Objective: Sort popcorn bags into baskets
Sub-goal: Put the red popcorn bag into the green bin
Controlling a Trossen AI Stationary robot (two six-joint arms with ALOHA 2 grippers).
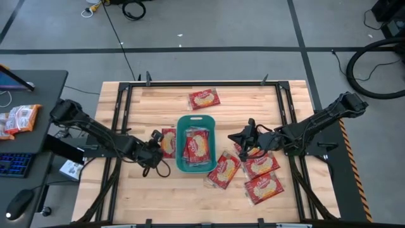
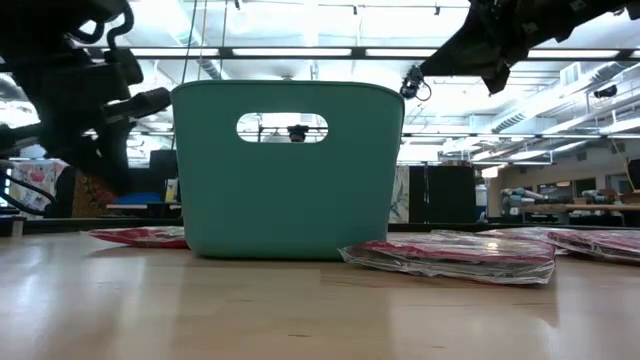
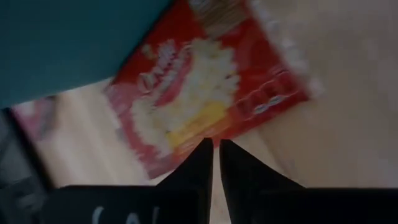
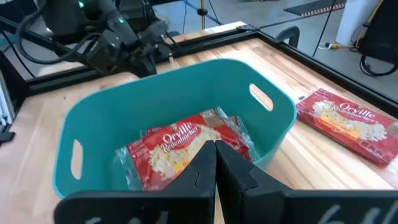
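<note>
Wooden slats form the worktop (image 1: 139,190), framed by black rails and set on a grey floor. At its centre stands the teal bin (image 1: 180,142), a handle slot in each short wall. Inside lie popcorn bags (image 1: 197,145); the top one reads "Orville Redenbacher" on its red face in the right wrist view.

Left arm: reaches in from the left edge, low over the worktop, its hand (image 1: 152,154) just left of the bin. The fingers (image 3: 199,168) are together, nothing between them, their tips right at the edge of a red bag (image 1: 168,142) lying flat against the bin's left wall; whether they touch it cannot be told. Writing on this bag is too blurred to read.

Right arm: reaches in from the right edge, its hand (image 1: 242,137) raised just right of the bin and pointing toward it. The fingers (image 4: 199,171) are together and empty.

Other bags: one (image 1: 204,99) lies alone on the far side of the bin, labelled "Orville Redenbacher's". A loose cluster (image 1: 253,171) of several overlapping bags lies near and right of the bin, beneath the right arm. Left of the worktop, a dark side desk (image 1: 44,85) carries orange-and-white packets (image 1: 18,119).
</note>
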